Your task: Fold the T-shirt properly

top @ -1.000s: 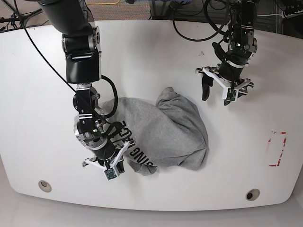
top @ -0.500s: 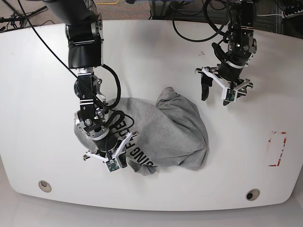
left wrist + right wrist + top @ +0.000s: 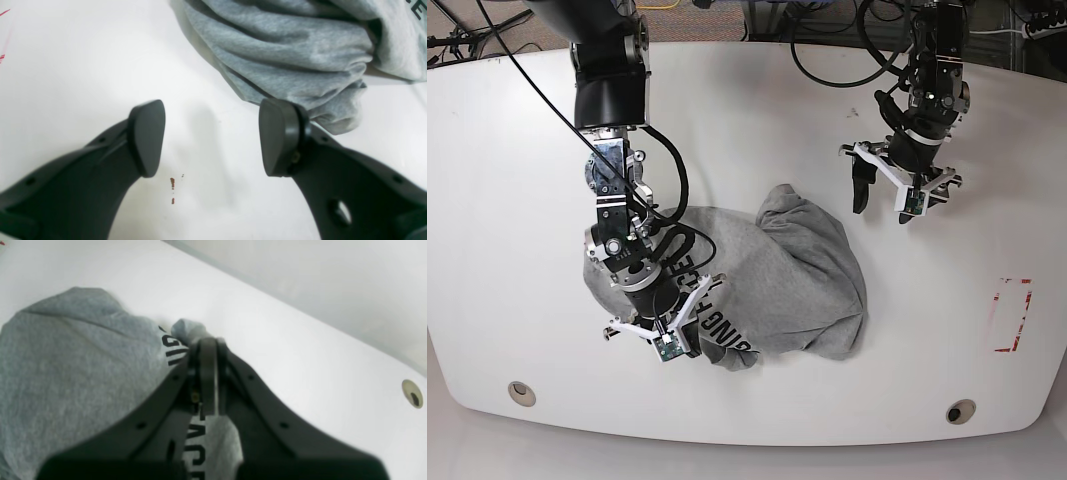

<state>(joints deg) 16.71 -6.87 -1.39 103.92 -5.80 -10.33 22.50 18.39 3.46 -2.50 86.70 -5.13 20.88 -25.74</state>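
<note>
Your right gripper (image 3: 206, 350) is shut and empty above the T-shirt's lettered edge, while your left gripper (image 3: 889, 197) hangs open beside the T-shirt

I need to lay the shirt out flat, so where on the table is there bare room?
Bare tabletop lies along the whole far left, and between the T-shirt and the red marks at right. Crowded: the right pincer shut and empty above the shirt's near-left edge, and the open left pincer hanging beyond the shirt.
</note>
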